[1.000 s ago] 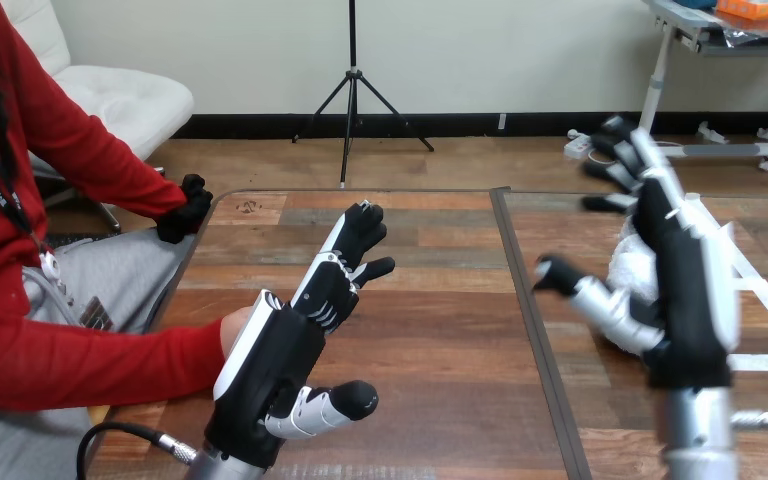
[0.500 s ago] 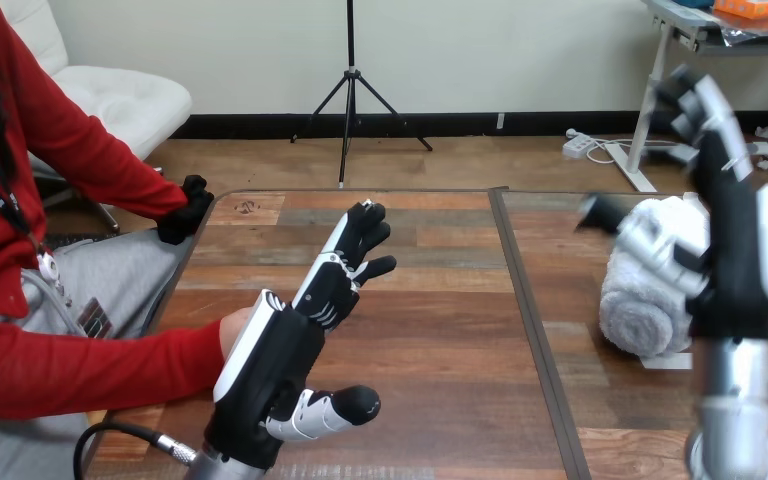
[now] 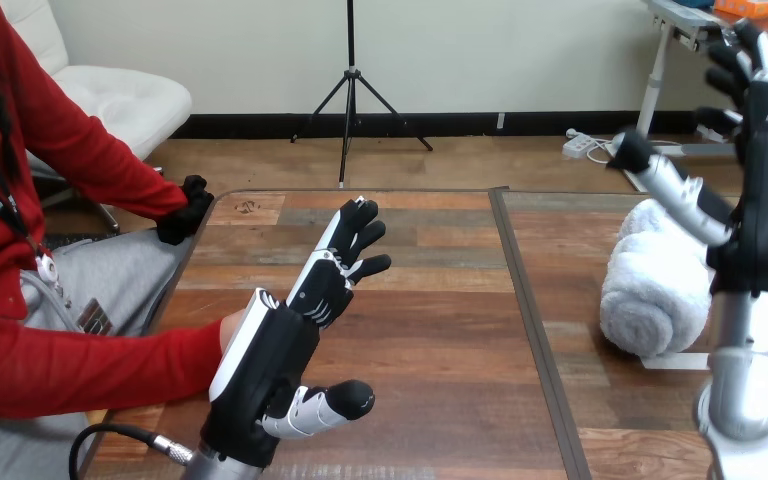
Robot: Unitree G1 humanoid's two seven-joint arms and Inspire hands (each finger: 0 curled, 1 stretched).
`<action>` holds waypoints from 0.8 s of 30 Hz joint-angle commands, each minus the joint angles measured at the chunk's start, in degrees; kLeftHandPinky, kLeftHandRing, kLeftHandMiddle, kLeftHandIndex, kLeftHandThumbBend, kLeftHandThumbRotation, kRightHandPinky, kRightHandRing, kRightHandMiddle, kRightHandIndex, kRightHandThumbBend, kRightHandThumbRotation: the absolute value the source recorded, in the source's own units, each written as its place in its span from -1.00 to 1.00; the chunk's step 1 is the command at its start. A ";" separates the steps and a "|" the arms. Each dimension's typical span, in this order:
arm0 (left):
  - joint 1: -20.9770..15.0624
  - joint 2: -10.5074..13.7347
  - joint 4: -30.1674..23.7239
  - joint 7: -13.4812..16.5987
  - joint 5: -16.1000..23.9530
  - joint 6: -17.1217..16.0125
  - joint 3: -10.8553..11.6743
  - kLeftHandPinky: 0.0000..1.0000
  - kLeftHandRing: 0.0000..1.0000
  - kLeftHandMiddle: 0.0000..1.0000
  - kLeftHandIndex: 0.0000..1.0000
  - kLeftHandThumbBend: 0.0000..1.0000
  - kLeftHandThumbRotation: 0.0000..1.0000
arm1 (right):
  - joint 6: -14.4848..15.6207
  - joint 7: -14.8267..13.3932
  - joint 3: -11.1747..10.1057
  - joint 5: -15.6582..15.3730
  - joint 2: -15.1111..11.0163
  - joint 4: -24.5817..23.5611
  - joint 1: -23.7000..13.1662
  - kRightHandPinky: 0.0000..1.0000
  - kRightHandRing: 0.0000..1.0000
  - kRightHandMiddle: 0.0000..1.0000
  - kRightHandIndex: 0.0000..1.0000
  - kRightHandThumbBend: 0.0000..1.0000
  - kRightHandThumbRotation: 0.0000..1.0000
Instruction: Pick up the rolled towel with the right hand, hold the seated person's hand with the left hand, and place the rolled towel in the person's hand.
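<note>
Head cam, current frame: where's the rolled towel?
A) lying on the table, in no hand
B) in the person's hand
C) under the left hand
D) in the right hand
A: the rolled towel lies on the table at its right side, and the right hand is raised and open with nothing in it.

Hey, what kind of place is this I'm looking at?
Probably a robot care-task test bench: a brown wood-plank table with a rolled white towel on it, a seated person's forearm laid beside the robot's open left hand, and its right hand raised.
</note>
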 commanded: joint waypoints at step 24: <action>-2.79 1.10 0.50 3.52 1.76 -3.97 1.15 0.69 0.90 0.98 0.98 1.00 0.65 | 26.63 6.28 3.27 -3.85 -10.31 6.08 -20.91 -0.05 0.23 0.68 0.92 1.00 0.36</action>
